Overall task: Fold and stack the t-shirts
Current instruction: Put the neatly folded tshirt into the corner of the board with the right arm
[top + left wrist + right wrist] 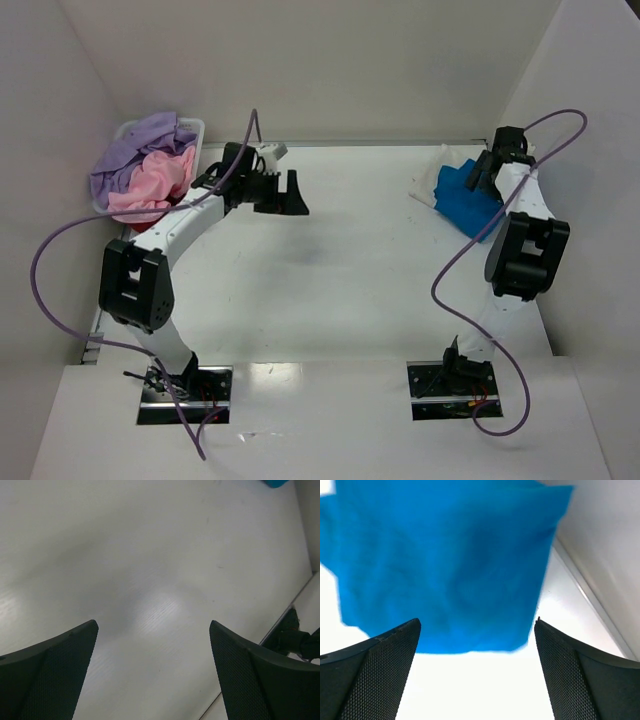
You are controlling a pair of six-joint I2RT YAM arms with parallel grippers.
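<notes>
Right gripper (477, 622): both fingers spread wide, nothing between them. It hangs just above the blue t-shirt (445, 565), not touching it as far as I can tell.

Left gripper (153, 625): fingers also spread wide and empty, over bare table (350, 260), near the basket (197, 125).

Positions:
- The blue t-shirt lies at the far right corner of the table, close to the wall, as a compact, fairly flat panel.
- The white t-shirt (425, 186) shows from under its left edge, so the 2 appear stacked.
- The lavender t-shirt (150, 140) and pink t-shirt (155, 180) are bunched together in the basket at far left, lavender on top and toward the back.

Judgement: 2 shirts placed, at least 2 left to fold. Next pick is probably from the blue and white stack, which is the right side's reach.

Handling notes:
- Thin knit cloth, light, limp, no stiffness. It will sag and drape from any single pinch point.
- It is not fragile and not slippery against my mesh pads.
- In the heap, 1 pinch may drag a 2nd shirt along. Best to take the pink at a raised ridge clear of the lavender, then lift slowly to check that it separates.
- For spreading, 2 holds at the shoulders or hem corners should keep it flat.
- Go gently with the blue stack, since a loose fold will shift easily.
</notes>
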